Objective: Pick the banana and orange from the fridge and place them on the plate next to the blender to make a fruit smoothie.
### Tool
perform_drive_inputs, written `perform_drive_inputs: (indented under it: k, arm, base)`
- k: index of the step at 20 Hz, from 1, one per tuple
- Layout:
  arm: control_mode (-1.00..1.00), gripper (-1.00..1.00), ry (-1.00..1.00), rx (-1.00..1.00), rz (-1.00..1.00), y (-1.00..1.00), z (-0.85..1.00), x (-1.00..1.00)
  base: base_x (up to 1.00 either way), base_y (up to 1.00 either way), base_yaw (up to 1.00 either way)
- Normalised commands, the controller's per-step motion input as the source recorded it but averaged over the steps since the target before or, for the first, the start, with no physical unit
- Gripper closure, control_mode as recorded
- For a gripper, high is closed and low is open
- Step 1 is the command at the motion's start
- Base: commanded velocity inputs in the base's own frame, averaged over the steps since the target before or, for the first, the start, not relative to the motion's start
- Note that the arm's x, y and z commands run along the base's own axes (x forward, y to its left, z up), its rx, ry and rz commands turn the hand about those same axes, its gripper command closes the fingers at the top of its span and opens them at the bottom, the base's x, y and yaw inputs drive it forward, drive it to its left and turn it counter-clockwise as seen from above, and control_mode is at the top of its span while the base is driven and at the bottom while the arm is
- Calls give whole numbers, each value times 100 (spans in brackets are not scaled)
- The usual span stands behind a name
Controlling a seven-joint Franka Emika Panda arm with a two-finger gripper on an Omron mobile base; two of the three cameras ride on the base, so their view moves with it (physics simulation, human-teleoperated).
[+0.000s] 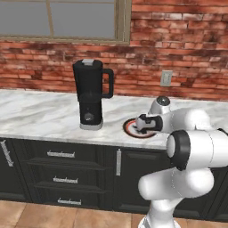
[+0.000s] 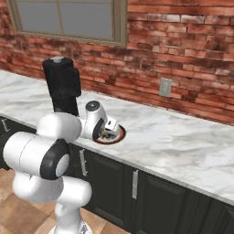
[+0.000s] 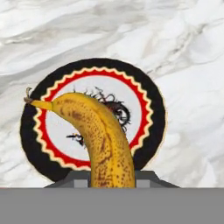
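Yellow banana [image 3: 103,140] in gripper [image 3: 113,177] above unlabelled plate [image 3: 153,103].

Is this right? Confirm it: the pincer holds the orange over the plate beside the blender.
Not quite: the pincer holds the banana, not the orange, as the hand view shows. The rest stands: it is over the plate beside the blender.

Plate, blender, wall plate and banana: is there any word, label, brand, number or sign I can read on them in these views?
No readable text anywhere.
plate: dark markings in the white centre are a drawn pattern, not letters.
blender: small round mark on its base, too blurred to read.
outlet plate on the brick wall: blank.
banana, in the end effector above the plate: brown speckles only, no sticker.
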Motion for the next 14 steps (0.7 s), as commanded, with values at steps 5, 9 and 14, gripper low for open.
perform_drive_inputs:
  k: [5,9,14]
  arm:
    - [-100,-100,-2,-2,0,0,-24,72]
    - [-100,-100,2,0,-1,0,12,13]
    - [-100,-100,1,-3,0,16,90,-22]
  base:
    - [0,0,0]
    - [0,0,0]
    - [0,0,0]
